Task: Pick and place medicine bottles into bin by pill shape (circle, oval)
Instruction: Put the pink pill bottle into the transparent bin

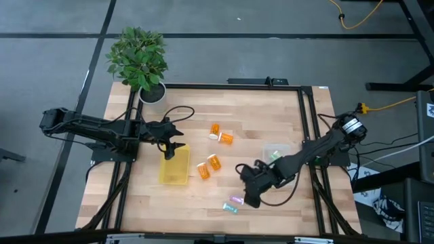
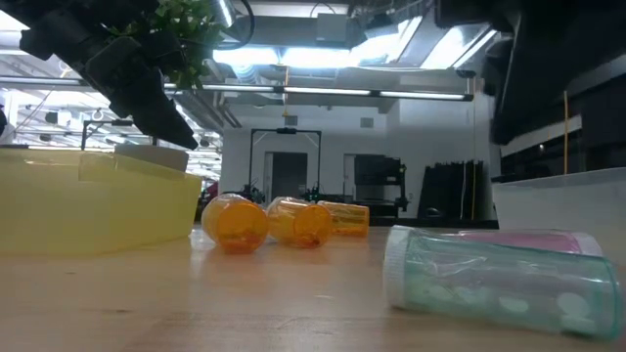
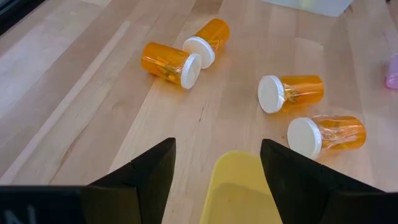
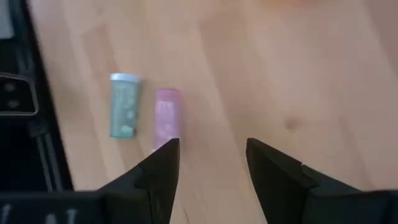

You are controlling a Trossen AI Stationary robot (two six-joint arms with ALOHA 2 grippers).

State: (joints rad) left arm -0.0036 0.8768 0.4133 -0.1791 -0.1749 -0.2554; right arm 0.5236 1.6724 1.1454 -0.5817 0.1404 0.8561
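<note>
Four orange bottles with white caps lie on their sides mid-table: two (image 1: 215, 130) (image 1: 226, 138) farther back, two (image 1: 214, 161) (image 1: 203, 171) beside the yellow tray (image 1: 174, 169). A pink vial (image 1: 237, 200) and a green vial (image 1: 232, 208) lie side by side near the front edge. Another green vial (image 1: 274, 156) lies in the clear tray (image 1: 277, 150). My left gripper (image 1: 171, 148) is open and empty above the yellow tray's far end (image 3: 239, 186). My right gripper (image 1: 249, 195) is open and empty just right of the two vials (image 4: 166, 118) (image 4: 123, 114).
A white pot with a green plant (image 1: 139, 57) stands at the table's far left corner. A dark cable (image 1: 180, 112) loops over the wood behind the left gripper. Bare wood lies along the front left of the table and in its far middle.
</note>
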